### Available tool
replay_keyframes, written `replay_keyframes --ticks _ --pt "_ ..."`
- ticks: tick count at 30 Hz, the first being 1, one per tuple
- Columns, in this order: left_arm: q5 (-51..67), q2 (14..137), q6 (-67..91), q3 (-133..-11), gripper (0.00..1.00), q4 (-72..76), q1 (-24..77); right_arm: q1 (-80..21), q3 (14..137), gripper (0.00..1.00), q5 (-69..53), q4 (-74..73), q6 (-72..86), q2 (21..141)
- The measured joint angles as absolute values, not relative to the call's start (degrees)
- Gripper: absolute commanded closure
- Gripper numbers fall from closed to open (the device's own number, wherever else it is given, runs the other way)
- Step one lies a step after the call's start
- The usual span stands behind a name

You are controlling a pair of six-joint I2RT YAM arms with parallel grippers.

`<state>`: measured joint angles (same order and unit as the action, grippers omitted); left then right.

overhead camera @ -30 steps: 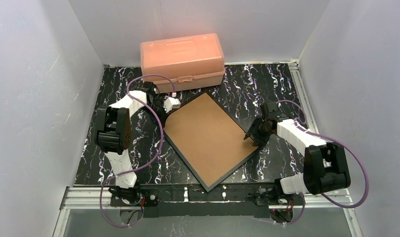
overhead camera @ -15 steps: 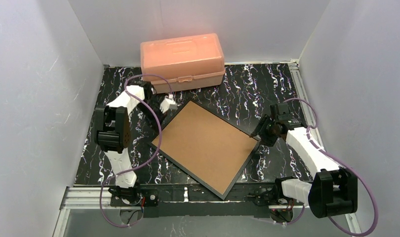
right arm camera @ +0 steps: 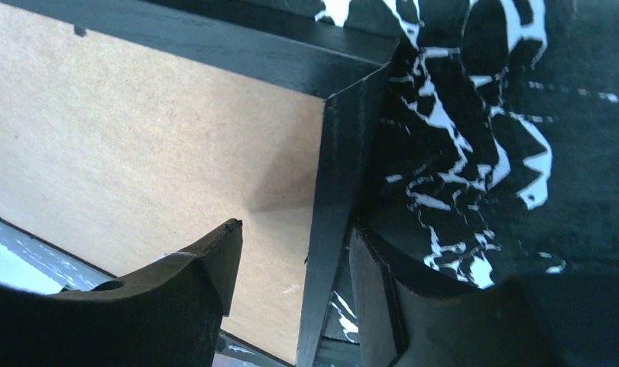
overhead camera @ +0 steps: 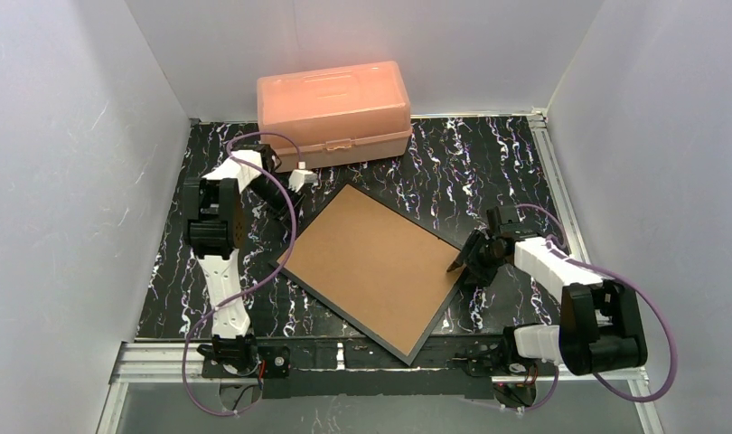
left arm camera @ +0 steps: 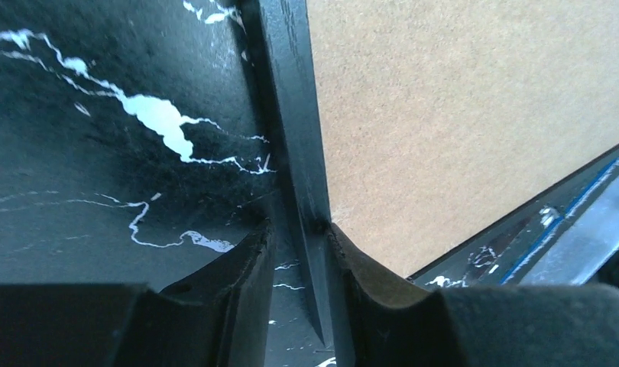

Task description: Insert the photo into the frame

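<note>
The black frame (overhead camera: 346, 316) lies flat mid-table with a brown backing board (overhead camera: 371, 267) filling it. The photo is not visible. My left gripper (overhead camera: 322, 183) is at the frame's back-left edge. In the left wrist view its jaws (left arm camera: 299, 229) stand narrowly apart astride the frame's strip (left arm camera: 291, 115): the right finger touches it and the left finger leaves a small gap. My right gripper (overhead camera: 460, 262) is at the frame's right corner. In the right wrist view it (right arm camera: 295, 229) is open astride the frame's edge (right arm camera: 333, 191), one finger over the board (right arm camera: 138, 130), one outside.
A closed peach plastic box (overhead camera: 335, 108) stands at the back, just behind the left gripper. The black marbled table (overhead camera: 489, 163) is walled by white panels on the left, back and right. A metal rail (overhead camera: 371, 357) runs along the near edge.
The frame has turned anticlockwise on the table, mostly in the first half second. My left gripper has drawn back-left a little. My right arm has folded in, its gripper staying at the right corner.
</note>
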<state>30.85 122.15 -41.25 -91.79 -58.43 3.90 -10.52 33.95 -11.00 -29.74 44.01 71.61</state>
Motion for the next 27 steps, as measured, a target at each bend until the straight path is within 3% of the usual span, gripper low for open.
replay_keyframes --ticks 12,15,18,22,27 --pt "33.17 122.34 -38.61 -88.90 0.83 -58.02 -0.01 -10.13 36.23 0.41 -15.09 -21.78 44.58 78.04" --pt "33.39 121.97 -38.30 -88.44 0.83 -57.52 -0.14 -10.13 36.05 0.49 -14.66 -22.33 44.34 75.55" --pt "33.34 121.86 -38.13 -88.44 0.83 -57.45 -0.14 -10.09 33.17 0.64 -14.76 -21.15 45.34 68.29" --pt "33.23 121.82 -37.50 -88.58 0.80 -57.45 -0.14 -10.11 28.36 0.66 -16.49 -19.29 48.14 60.73" --pt "32.77 122.08 -36.34 -90.45 0.76 -56.01 -0.10 -10.09 26.35 0.66 -17.89 -18.50 49.34 62.39"
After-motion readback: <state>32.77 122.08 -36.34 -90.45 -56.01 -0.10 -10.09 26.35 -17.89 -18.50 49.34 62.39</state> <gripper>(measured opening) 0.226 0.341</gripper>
